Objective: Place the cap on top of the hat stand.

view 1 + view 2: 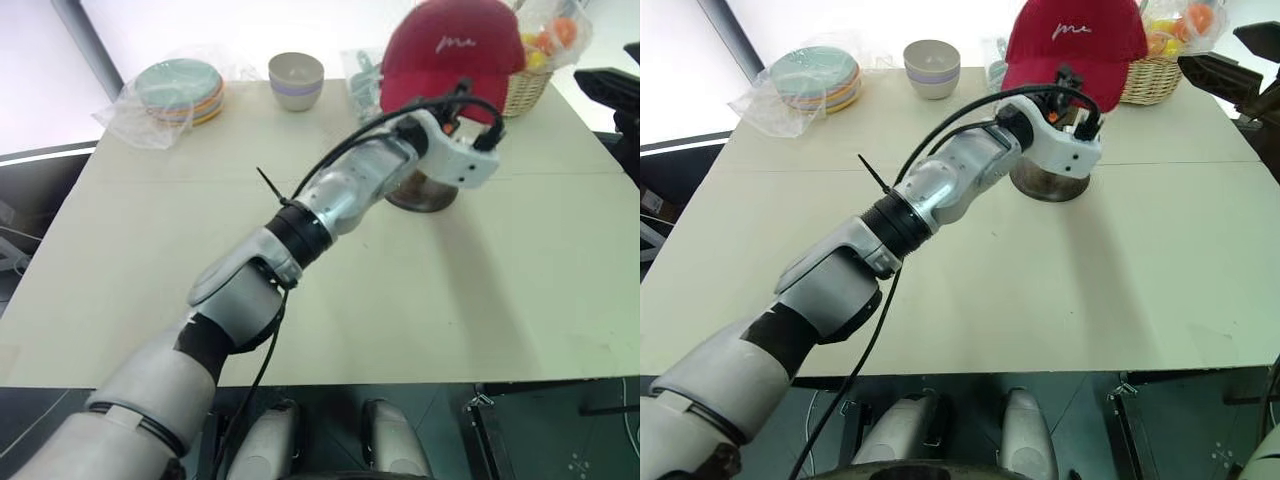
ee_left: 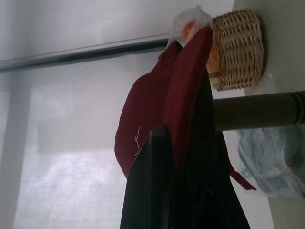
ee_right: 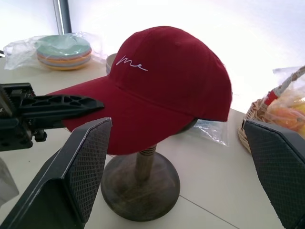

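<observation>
The red cap with white script is held over the top of the wooden hat stand, whose post and round base show beneath it. My left gripper reaches in level and is shut on the cap's brim. In the left wrist view the brim lies pinched between the black fingers, with the stand's post just behind. The right gripper hovers to the right of the stand, open, with its two padded fingers spread wide and nothing between them.
At the table's far edge stand a pale bowl, a stack of coloured plates in plastic wrap, a crumpled clear bag and a wicker basket of fruit behind the stand. The beige table stretches toward me.
</observation>
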Robot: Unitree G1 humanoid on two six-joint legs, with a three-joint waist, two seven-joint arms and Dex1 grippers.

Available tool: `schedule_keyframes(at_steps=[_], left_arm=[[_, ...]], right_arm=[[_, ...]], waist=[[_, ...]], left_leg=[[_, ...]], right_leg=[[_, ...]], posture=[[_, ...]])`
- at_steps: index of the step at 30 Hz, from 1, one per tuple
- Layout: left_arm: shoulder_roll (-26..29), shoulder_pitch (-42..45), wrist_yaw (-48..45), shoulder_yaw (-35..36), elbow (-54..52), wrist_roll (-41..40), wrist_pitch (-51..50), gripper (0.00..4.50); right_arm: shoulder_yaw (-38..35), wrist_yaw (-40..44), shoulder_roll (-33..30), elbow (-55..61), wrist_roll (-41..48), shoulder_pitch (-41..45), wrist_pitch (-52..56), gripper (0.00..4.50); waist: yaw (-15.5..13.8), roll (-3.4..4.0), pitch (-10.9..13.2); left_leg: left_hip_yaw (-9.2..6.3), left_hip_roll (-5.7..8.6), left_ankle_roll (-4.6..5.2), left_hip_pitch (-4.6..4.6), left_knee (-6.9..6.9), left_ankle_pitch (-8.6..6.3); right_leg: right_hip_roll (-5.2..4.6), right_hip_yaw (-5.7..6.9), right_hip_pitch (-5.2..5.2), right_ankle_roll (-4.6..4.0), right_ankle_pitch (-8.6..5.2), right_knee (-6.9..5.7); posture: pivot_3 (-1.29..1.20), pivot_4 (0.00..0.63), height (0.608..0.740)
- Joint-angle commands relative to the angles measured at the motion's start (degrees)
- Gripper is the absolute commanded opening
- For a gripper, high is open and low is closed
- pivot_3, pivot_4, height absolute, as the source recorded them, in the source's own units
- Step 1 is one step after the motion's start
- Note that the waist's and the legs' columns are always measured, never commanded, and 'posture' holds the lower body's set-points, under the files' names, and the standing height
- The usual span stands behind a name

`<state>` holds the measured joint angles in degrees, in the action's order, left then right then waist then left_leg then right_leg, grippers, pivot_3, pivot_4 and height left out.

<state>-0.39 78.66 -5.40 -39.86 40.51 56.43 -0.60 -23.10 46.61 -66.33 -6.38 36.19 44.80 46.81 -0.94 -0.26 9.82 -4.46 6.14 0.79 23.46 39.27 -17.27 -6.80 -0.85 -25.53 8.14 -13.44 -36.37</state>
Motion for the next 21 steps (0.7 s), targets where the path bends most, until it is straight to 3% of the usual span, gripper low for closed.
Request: schedule_keyframes(at_steps=[1,9,15,21], left_arm=[[-1.43,-1.70,-1.70,-2.55,-3.12,1.39,0.23,0.04],[-2.56,-4.87,-5.32,-4.09,-6.17,1.84,-0.05,0.04],[-4.10,-6.17,-6.41,-2.93,-5.18,0.54,-1.62,0.04],[-4.98,-7.06,-7.25,-2.44,-5.88,-0.53,-3.87,0.04]], right_arm=[[-3.48,-0.53,-1.17,1.62,-0.03,-0.23,-0.90,4.50],[-6.82,0.20,-3.77,2.85,1.01,-3.83,2.22,4.50],[-10.46,-0.26,-5.22,2.45,7.11,-3.28,14.90,4.50],[-12.89,0.01,-6.49,2.25,8.10,-4.64,17.96,4.50]], waist=[[0.06,0.02,-0.01],[-1.22,0.07,-0.04],[-1.54,0.06,-0.04],[-1.47,0.07,-0.04]], left_leg=[[0.00,0.00,0.00,0.00,0.00,0.00],[0.00,0.01,-0.01,-0.04,0.06,0.01],[-0.02,0.02,-0.01,-0.04,0.09,0.01],[-0.03,0.01,-0.01,-0.04,0.09,0.00]], right_leg=[[0.00,0.00,0.00,0.00,0.00,0.00],[-0.01,-0.02,0.05,0.00,0.00,-0.03],[-0.03,-0.02,0.09,0.01,0.01,-0.02],[-0.03,-0.02,0.09,0.01,0.01,-0.02]], posture=[[0.00,0.150,0.740],[0.00,0.150,0.740],[0.00,0.150,0.740],[0.00,0.150,0.740]])
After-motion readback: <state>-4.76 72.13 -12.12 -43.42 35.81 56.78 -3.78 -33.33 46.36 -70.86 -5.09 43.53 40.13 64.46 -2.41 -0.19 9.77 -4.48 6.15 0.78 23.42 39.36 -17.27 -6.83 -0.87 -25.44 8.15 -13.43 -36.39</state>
